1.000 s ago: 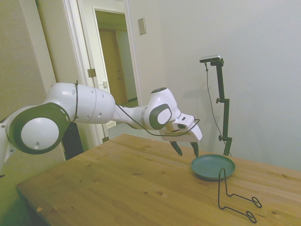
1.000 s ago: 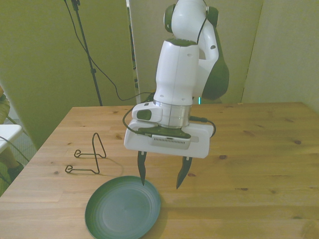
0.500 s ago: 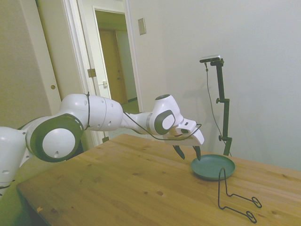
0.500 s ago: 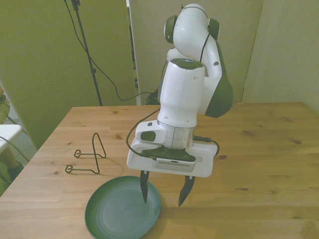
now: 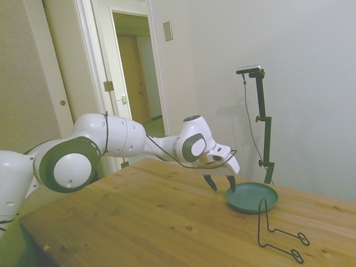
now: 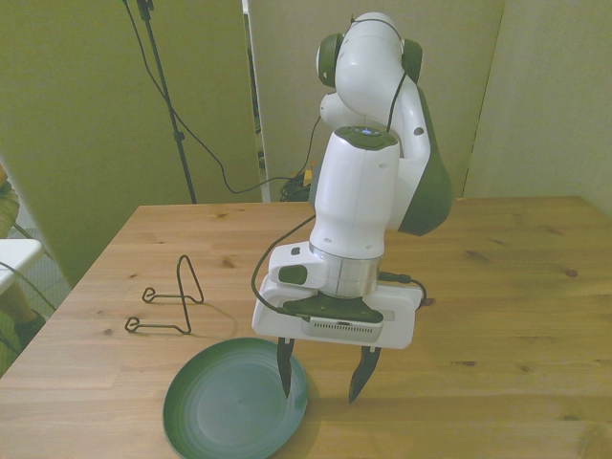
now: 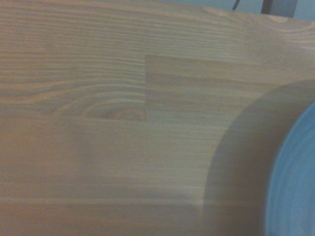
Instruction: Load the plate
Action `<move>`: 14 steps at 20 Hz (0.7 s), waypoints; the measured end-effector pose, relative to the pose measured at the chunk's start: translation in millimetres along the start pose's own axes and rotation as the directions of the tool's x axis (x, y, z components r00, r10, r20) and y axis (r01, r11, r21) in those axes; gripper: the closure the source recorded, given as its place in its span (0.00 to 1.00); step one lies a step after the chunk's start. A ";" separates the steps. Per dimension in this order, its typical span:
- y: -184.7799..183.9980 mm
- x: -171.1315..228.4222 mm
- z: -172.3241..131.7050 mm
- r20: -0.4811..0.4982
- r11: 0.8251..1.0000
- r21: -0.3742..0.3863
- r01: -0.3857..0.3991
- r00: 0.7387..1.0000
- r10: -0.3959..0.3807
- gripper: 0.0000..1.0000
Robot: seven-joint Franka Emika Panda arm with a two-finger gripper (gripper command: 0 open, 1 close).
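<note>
The teal-green plate [image 6: 234, 402] lies flat on the wooden table near the front edge, toward the front view's left; it also shows in the side view [image 5: 253, 197] and as a blurred rim in the wrist view [image 7: 295, 182]. My gripper [image 6: 323, 375] hangs open just above the plate's rim on the side toward the front view's right. One fingertip is over the plate's inside, the other over bare wood beside it. In the side view the gripper [image 5: 221, 184] sits at the plate's left edge. Nothing is held between the fingers.
A thin black wire stand [image 6: 170, 301] rests on the table behind the plate in the front view, and in front of it in the side view [image 5: 276, 233]. The wooden table [image 6: 497, 287] stretches toward the front view's right.
The gripper has come down and forward toward the plate's rim, still open. The plate and wire stand have not moved.
</note>
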State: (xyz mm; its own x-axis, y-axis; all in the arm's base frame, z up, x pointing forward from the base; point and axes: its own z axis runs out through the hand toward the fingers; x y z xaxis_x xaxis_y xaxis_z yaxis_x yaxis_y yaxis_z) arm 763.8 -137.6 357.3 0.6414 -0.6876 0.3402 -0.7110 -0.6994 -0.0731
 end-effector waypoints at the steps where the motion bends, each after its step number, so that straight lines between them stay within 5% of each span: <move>1: -1.1 -0.3 -0.2 -0.001 1.000 0.001 0.001 1.000 -0.001 0.00; 14: 0.7 6.3 3.5 -0.027 1.000 -0.022 0.005 1.000 -0.005 0.00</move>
State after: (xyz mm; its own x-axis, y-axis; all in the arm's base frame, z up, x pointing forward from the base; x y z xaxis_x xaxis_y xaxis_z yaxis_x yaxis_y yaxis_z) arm 768.3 -143.2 356.1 0.6371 -0.6785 0.3657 -0.7141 -0.6981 -0.0512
